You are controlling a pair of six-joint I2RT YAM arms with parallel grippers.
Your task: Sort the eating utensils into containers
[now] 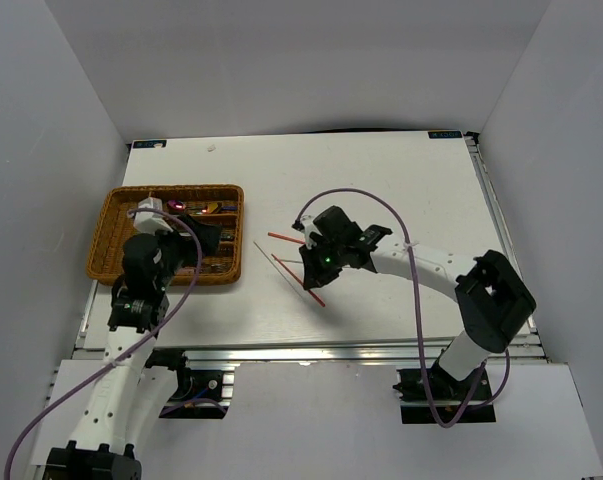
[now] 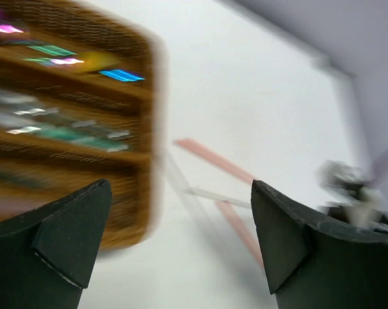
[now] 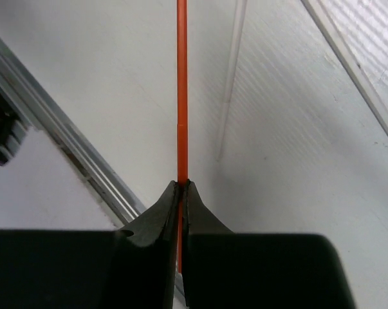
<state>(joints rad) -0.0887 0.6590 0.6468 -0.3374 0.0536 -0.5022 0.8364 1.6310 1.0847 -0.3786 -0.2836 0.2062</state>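
Observation:
The brown wicker tray [image 1: 103, 245] sits at the left with several utensils [image 1: 209, 209] in its slots. My left gripper [image 1: 211, 238] hovers open and empty over the tray's right end. Its wrist view is blurred and shows the tray [image 2: 132, 212], shiny utensils [image 2: 65, 132] and chopsticks [image 2: 214, 162] on the table beyond. My right gripper [image 1: 313, 268] is shut on a red chopstick [image 1: 317, 298], low over the table's middle. In the right wrist view the gripper [image 3: 182, 185] pinches that red chopstick [image 3: 181, 90]. A silver chopstick [image 3: 231, 84] lies beside it.
A second red chopstick [image 1: 285, 237] and a silver chopstick [image 1: 276, 262] lie on the white table between the tray and the right gripper. The table's metal front rail [image 3: 65, 138] runs close to the right gripper. White walls enclose the table.

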